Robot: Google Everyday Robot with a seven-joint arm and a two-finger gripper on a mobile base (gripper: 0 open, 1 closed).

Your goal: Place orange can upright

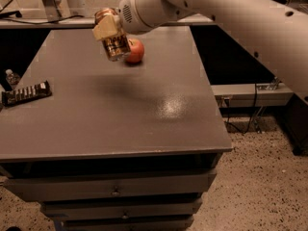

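- Gripper (108, 30), at table's (144, 124) eleven o'clock, clenched around orange can (118, 47), held aloft, slightly tilted.
- Handling: probably light, thin-walled, slick; best gripped mid-wall.

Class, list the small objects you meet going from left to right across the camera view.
Small bottle beside the table → dark snack bar → orange can, held above the table by the gripper at upper centre → red apple.
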